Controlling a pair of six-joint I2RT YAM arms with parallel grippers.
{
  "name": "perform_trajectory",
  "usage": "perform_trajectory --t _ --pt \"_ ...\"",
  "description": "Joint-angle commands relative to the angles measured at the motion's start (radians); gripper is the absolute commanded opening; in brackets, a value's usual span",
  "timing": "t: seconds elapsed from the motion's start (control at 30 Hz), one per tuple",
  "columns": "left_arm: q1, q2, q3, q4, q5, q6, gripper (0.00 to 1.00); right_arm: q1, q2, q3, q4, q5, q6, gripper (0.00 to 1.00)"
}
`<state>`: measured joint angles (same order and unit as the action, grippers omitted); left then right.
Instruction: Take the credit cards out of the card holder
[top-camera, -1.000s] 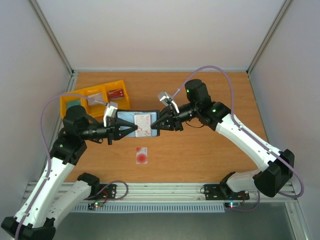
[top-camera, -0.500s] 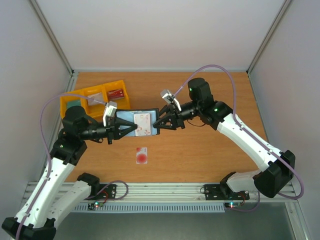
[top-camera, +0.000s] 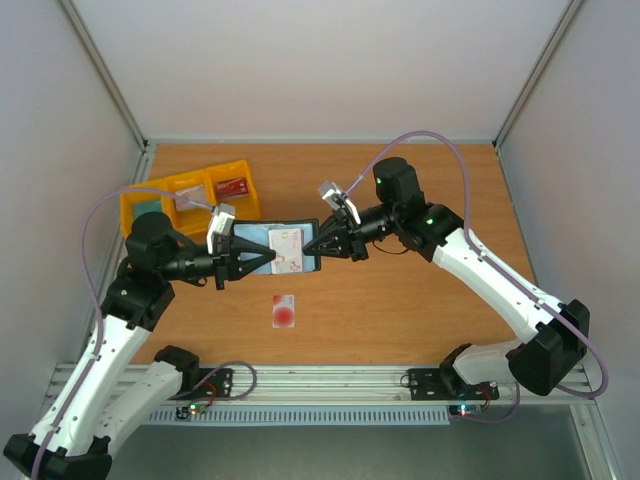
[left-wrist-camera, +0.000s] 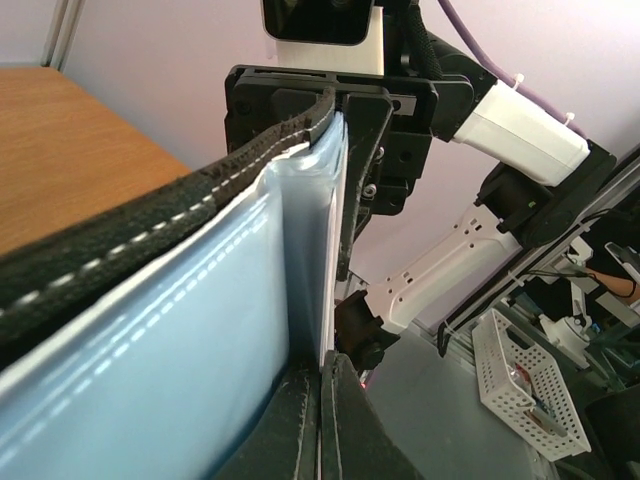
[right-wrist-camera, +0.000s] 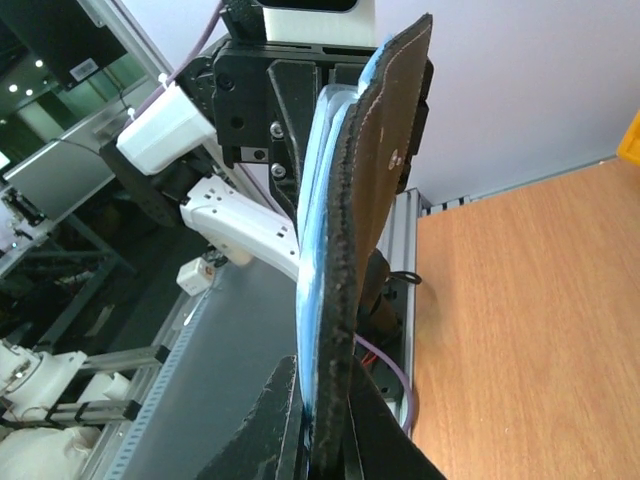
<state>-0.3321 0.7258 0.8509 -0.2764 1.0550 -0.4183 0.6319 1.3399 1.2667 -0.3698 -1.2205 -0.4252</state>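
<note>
The black card holder (top-camera: 262, 237) hangs open in the air between my two grippers, its grey-blue pockets facing up. A white card with small red marks (top-camera: 287, 248) sits in it. My left gripper (top-camera: 271, 256) is shut on that card's thin white edge (left-wrist-camera: 334, 250), next to the blue pocket (left-wrist-camera: 150, 340); its tips (left-wrist-camera: 322, 368) are pressed together. My right gripper (top-camera: 311, 247) is shut on the holder's right edge (right-wrist-camera: 385, 150), its tips (right-wrist-camera: 325, 385) clamping the black flap. A white card with a big red circle (top-camera: 284, 311) lies on the table below. The dark red card is in a yellow bin.
Yellow bins (top-camera: 190, 195) with small cards inside stand at the back left of the wooden table (top-camera: 420, 300). Grey walls close in the back and both sides. The arm bases sit on the metal rail (top-camera: 330, 385) at the near edge.
Almost nothing. My right gripper closed slightly further at the holder's edge. The holder and the left gripper stay in place.
</note>
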Motion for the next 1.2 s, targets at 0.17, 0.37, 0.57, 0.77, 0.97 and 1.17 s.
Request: perform_trajectory --t 0.17,0.37,0.57,0.77,0.97,1.17 --pt "0.003 -0.017 0.031 -0.008 0.033 0.042 0.00 -0.044 -0.020 -0.008 -0.043 -0.042 -0.038 0.01" --pt "0.003 -0.006 -0.018 0.090 -0.010 -0.018 0.12 -0.034 -0.020 -0.003 -0.039 -0.045 -0.028 0.01" --pt "0.003 -0.004 -0.036 0.154 -0.009 -0.061 0.08 -0.031 -0.024 0.003 -0.063 -0.053 -0.047 0.01" --pt "0.002 0.001 -0.041 0.178 0.005 -0.079 0.00 -0.031 -0.025 0.005 -0.073 -0.056 -0.052 0.01" --pt "0.003 -0.005 -0.044 0.150 0.021 -0.077 0.01 -0.031 -0.026 0.012 -0.092 -0.051 -0.068 0.01" --pt "0.002 0.006 -0.082 0.158 -0.015 -0.106 0.24 -0.031 -0.029 0.023 -0.079 -0.065 -0.056 0.01"
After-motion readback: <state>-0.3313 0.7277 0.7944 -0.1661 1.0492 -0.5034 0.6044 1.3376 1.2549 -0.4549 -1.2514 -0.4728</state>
